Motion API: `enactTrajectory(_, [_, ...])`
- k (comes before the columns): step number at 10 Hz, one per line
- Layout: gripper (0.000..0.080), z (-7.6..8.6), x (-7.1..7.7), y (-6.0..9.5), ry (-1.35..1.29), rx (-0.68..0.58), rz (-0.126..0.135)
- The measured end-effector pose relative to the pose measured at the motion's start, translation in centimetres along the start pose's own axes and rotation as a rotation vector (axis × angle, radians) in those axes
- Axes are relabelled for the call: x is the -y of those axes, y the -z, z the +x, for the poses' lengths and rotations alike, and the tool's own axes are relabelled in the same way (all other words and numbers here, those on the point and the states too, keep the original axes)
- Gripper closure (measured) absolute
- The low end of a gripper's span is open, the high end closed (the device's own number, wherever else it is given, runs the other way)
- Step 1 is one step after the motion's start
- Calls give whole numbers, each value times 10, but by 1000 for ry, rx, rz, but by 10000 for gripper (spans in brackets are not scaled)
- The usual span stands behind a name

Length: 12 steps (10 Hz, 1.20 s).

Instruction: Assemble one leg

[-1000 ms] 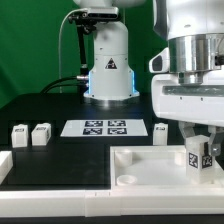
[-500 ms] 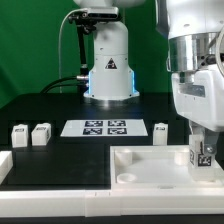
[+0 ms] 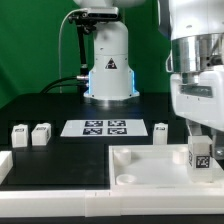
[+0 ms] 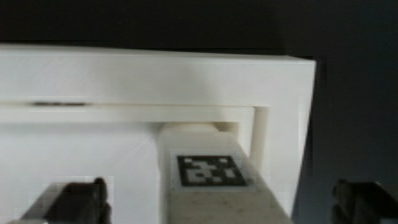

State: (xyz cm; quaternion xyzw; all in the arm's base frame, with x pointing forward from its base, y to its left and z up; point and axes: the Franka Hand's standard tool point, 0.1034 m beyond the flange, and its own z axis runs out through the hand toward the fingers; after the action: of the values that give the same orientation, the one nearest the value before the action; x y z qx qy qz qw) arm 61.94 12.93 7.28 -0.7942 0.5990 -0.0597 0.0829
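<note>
A leg point(image 3: 200, 155), a small white post with a black-and-white tag facing the camera, stands upright at the right corner of the large flat white square piece point(image 3: 150, 165). My gripper point(image 3: 201, 140) hangs right over it. In the wrist view the leg point(image 4: 217, 185) lies midway between the two dark fingertips point(image 4: 75, 200), which stand wide apart and do not touch it; the gripper point(image 4: 219, 208) is open. Three more legs stand on the black table: two at the exterior view's left point(image 3: 19, 134) point(image 3: 41, 133), one right of the middle point(image 3: 162, 130).
The marker board point(image 3: 104, 127) lies flat behind the square piece. The arm's white base point(image 3: 108, 70) stands at the back. A white raised block point(image 3: 4, 165) sits at the exterior view's left edge. The square piece's rim point(image 4: 160, 75) fills the wrist view.
The gripper carried the leg slightly toward the exterior view's right, at the square piece's corner. The leg's tag turned from tilted to square-on, and the fingers now stand apart from it.
</note>
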Motion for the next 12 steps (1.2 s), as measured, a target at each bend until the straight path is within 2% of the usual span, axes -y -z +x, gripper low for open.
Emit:
enactTrajectory(5, [151,1,0,0,621,-13,-10])
enactTrajectory(6, [151,5,0,0,816,-21,-21])
enactTrajectory(9, [151,11,0,0,1108,-32,-37])
enactTrajectory(12, [151,13,-1,0,1133,-34,-38])
